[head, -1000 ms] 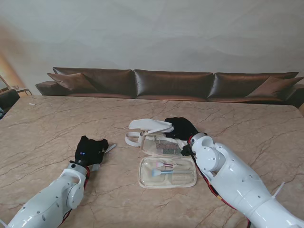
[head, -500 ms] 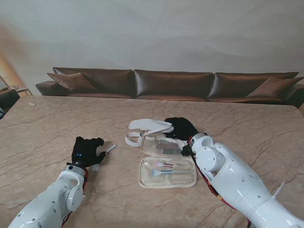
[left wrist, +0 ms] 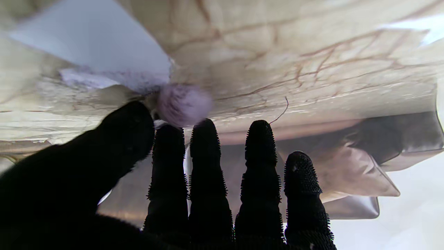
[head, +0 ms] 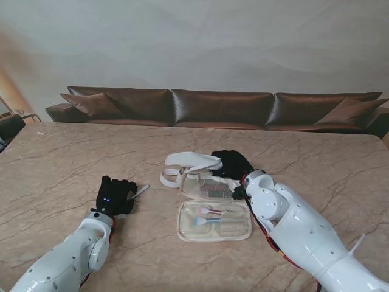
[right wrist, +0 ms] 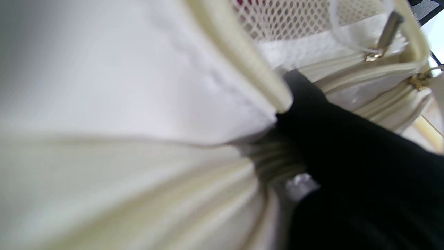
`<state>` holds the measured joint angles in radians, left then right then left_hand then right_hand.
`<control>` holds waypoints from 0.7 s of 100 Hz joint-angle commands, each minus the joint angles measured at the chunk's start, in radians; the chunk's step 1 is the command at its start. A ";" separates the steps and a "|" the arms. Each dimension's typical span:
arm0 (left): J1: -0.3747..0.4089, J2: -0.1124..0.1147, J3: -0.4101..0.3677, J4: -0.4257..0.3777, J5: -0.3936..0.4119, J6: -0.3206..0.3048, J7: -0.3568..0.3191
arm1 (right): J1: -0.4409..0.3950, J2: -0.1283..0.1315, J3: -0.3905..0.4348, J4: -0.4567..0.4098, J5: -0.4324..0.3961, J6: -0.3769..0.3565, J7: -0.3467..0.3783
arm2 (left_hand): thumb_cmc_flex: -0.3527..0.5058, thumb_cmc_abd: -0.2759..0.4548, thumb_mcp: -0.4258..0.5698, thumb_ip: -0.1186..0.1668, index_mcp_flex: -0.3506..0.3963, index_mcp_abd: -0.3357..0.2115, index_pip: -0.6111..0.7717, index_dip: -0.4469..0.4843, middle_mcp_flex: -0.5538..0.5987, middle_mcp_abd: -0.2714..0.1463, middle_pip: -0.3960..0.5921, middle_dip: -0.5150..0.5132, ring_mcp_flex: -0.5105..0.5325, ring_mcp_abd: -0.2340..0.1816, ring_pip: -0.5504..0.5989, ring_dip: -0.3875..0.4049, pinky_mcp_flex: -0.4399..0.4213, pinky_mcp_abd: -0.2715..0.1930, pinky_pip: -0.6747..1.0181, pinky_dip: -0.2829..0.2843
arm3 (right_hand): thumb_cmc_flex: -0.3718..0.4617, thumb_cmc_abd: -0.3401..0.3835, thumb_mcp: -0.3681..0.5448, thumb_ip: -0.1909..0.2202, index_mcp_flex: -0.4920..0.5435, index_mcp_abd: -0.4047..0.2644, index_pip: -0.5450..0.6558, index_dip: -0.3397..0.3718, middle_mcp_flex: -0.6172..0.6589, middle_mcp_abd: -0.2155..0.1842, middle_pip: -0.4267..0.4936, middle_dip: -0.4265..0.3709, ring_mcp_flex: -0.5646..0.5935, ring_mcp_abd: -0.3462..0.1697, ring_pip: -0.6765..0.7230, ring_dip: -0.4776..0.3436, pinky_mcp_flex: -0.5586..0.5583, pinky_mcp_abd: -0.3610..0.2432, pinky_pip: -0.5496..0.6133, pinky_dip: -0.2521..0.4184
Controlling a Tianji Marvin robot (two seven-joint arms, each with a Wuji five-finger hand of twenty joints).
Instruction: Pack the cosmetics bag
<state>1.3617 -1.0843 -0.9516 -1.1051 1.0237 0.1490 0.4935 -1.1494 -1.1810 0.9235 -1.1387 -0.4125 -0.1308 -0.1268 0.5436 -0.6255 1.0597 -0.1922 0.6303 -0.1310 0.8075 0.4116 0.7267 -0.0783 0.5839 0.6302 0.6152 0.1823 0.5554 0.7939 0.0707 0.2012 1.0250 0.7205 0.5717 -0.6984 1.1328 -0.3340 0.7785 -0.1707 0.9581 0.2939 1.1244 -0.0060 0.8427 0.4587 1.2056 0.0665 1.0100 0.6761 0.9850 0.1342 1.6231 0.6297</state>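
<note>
Shifting back toward the brush, my left hand (head: 115, 194) now covers its bristle end, fingers (left wrist: 204, 146) loosely spread, grip uncertain. Farther off, my right hand (head: 231, 163) pins the cosmetics bag (head: 209, 204) open mid-table for loading.

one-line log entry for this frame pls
left hand: over brush, grip unclear | right hand: holding bag open | one brush still unpacked

The table (head: 316, 158) is showing glossy veined marble. The cosmetics bag (head: 209, 185) is looking like smooth cream cloth with mesh lining and metal zip pulls. The sofa (head: 222, 108) is gleaming like brown leather.
</note>
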 commanded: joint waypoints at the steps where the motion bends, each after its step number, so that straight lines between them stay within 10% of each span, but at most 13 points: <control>1: 0.005 -0.006 0.005 0.024 -0.009 -0.007 -0.004 | -0.009 -0.008 -0.003 -0.010 0.002 -0.008 0.001 | 0.100 -0.093 -0.022 -0.045 0.069 -0.093 0.109 -0.041 0.017 -0.022 0.001 0.069 -0.004 -0.014 0.011 0.005 -0.002 0.014 0.005 0.014 | 0.074 0.080 0.079 0.022 0.052 -0.136 0.089 -0.009 0.033 -0.013 0.028 -0.003 0.111 -0.061 0.106 0.022 0.050 -0.021 0.103 0.012; 27: -0.016 -0.008 0.029 0.068 -0.028 -0.003 0.000 | -0.012 -0.007 0.001 -0.013 0.002 -0.006 0.006 | 0.146 -0.075 -0.033 -0.043 0.149 -0.114 0.196 -0.072 0.110 -0.026 -0.068 0.167 0.041 -0.019 0.032 0.006 0.035 0.010 0.039 0.008 | 0.073 0.079 0.080 0.022 0.051 -0.136 0.088 -0.010 0.033 -0.012 0.028 -0.004 0.111 -0.060 0.106 0.022 0.049 -0.019 0.103 0.012; 51: -0.034 -0.014 0.048 0.114 -0.049 0.024 0.011 | -0.010 -0.007 -0.004 -0.010 0.006 -0.008 0.010 | 0.076 -0.130 -0.062 -0.082 0.141 -0.056 0.188 -0.074 0.126 0.003 -0.021 0.057 0.106 -0.012 0.043 -0.003 0.094 0.026 0.070 -0.005 | 0.073 0.079 0.081 0.022 0.052 -0.137 0.089 -0.009 0.033 -0.012 0.028 -0.004 0.111 -0.059 0.105 0.022 0.048 -0.018 0.104 0.012; 70: -0.058 -0.016 0.080 0.160 -0.061 0.017 0.036 | -0.006 -0.009 -0.010 -0.005 0.011 -0.008 0.011 | 0.096 -0.115 -0.054 -0.076 0.227 -0.119 0.263 -0.100 0.261 -0.030 -0.077 0.135 0.160 -0.019 0.067 -0.006 0.128 0.034 0.098 -0.014 | 0.074 0.080 0.081 0.022 0.051 -0.138 0.087 -0.010 0.032 -0.013 0.028 -0.004 0.111 -0.058 0.104 0.021 0.048 -0.017 0.104 0.012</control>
<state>1.2803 -1.0986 -0.8867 -1.0029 0.9635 0.1661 0.5527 -1.1513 -1.1796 0.9227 -1.1415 -0.4075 -0.1320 -0.1209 0.6192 -0.6503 1.0434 -0.2107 0.6866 -0.2213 1.0235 0.3466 0.9163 -0.0835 0.5231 0.7483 0.7501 0.1728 0.6055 0.7936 0.1925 0.2083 1.0935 0.7150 0.5717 -0.6985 1.1328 -0.3340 0.7785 -0.1707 0.9581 0.2939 1.1244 -0.0060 0.8427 0.4585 1.2056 0.0665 1.0100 0.6761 0.9850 0.1344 1.6231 0.6298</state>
